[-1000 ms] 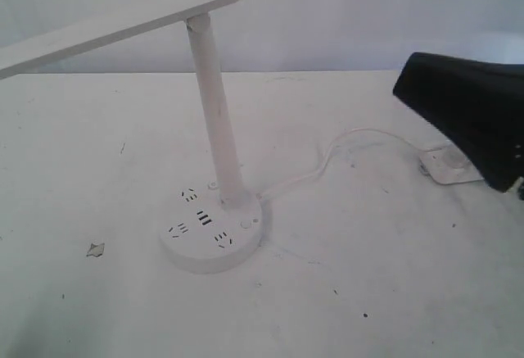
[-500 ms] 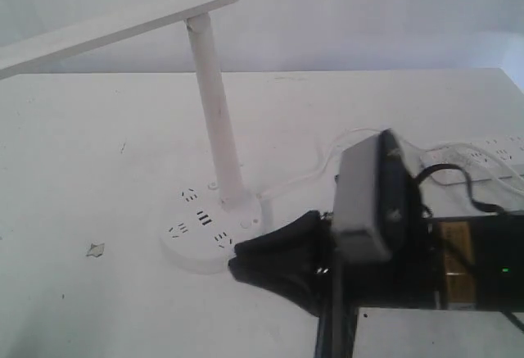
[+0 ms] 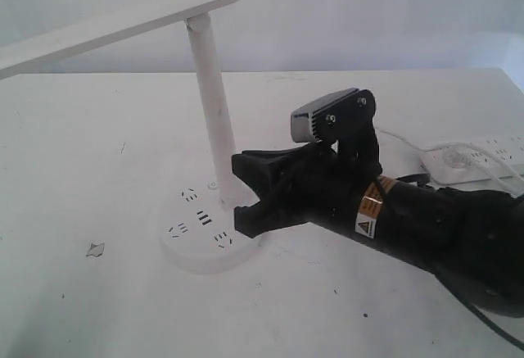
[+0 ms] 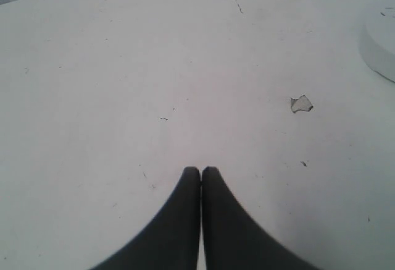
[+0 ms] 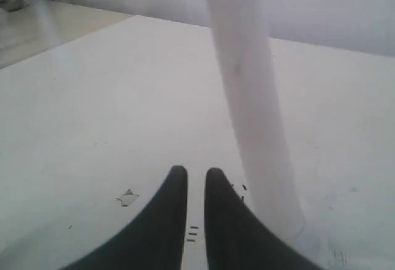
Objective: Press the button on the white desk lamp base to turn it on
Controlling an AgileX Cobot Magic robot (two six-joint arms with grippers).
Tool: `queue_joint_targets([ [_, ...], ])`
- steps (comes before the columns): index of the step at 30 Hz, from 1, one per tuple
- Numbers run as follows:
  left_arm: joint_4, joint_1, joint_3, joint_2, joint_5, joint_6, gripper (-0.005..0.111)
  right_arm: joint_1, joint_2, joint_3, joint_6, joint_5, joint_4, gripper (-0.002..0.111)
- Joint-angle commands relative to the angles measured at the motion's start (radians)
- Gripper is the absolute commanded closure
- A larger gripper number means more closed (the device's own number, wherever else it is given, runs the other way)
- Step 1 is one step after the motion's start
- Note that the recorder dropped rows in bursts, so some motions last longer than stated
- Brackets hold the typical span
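The white desk lamp stands mid-table with its pole [image 3: 214,112] upright and its bar head [image 3: 106,34] reaching left. Dark socket slots mark the round lamp base [image 3: 192,247]. My right gripper [image 3: 237,190] is over the base's right part, beside the pole's foot, and its lower fingertip covers the spot where the button lies. In the right wrist view this gripper [image 5: 196,174] is all but shut on nothing, and base slots [image 5: 192,236] show through the thin gap beside the pole [image 5: 253,115]. My left gripper [image 4: 200,171] is shut over bare table, with the base rim [image 4: 379,60] far off.
A white power strip [image 3: 483,157] lies at the right edge of the table, with the lamp's cord [image 3: 401,141] running toward it. A small chip in the tabletop [image 3: 96,250] is left of the base. The right arm's black body spans the table's right half.
The right arm has swung in from the right edge and dropped toward the base. Its tips now reach over the base next to the pole. The lamp has not moved.
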Motion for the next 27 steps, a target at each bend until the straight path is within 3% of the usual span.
queue_joint_targets([
  [1, -0.006, -0.009, 0.003, -0.004, 0.001, -0.003, 0.107, 0.003, 0.067, -0.004, 0.03, 0.006, 0.059, 0.103],
  [3, -0.006, -0.009, 0.003, -0.004, 0.001, -0.003, 0.107, 0.003, 0.102, -0.004, 0.069, 0.006, 0.059, 0.108],
  [12, -0.006, -0.009, 0.003, -0.004, 0.001, -0.003, 0.107, 0.003, 0.201, -0.018, 0.148, -0.007, 0.052, 0.108],
  [27, -0.006, -0.009, 0.003, -0.004, 0.001, -0.003, 0.107, 0.043, 0.3, -0.162, 0.193, 0.249, 0.04, 0.108],
])
